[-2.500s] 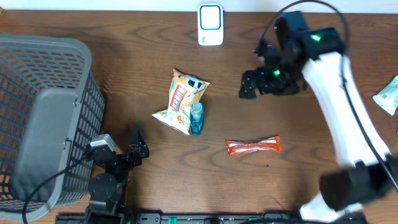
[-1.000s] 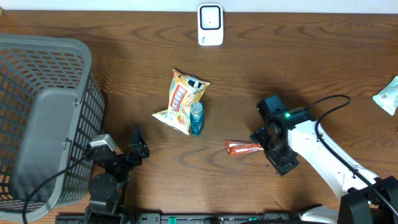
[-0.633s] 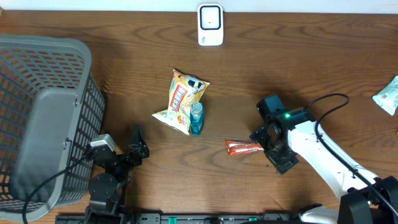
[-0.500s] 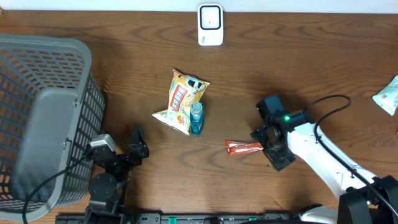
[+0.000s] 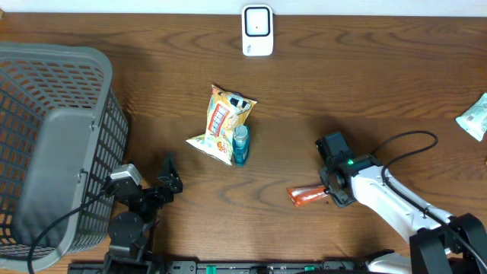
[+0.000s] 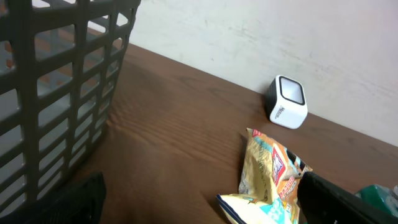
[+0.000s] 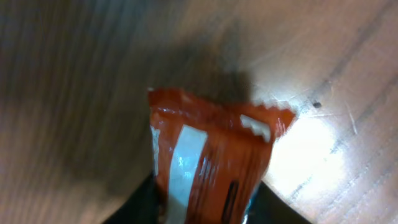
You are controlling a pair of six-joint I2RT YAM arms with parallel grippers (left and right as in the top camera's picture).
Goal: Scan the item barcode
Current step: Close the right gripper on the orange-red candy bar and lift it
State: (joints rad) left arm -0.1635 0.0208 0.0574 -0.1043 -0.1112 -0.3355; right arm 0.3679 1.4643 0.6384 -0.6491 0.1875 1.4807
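A grey mesh basket (image 5: 53, 144) fills the 9 o'clock side of the brown wooden table (image 5: 365, 84). Just beside it, at about 7 o'clock, the left gripper (image 5: 171, 176) is held well above the wood with its jaws spread wide and nothing between them; its wrist camera looks past the basket wall toward the far edge.

Near the middle of the table lies a yellow snack bag (image 5: 222, 123), with a small blue bottle (image 5: 240, 144) touching its 3 o'clock side. The white scanner (image 5: 257, 30) stands at 12 o'clock, against the back edge, well apart from everything else.

At about 5 o'clock is the item to be scanned, an orange bar (image 5: 306, 195) in a crinkled wrapper. The right gripper (image 5: 332, 194) has its jaws drawn narrow around the bar's 3 o'clock end. In the right wrist view the wrapper, orange with a white stripe, rises from between the two dark fingers (image 7: 140, 205) and casts a shadow on the wood. Whether the bar is off the table cannot be told. It is far from the scanner.

A pale green packet (image 5: 475, 116) lies at the 3 o'clock edge.
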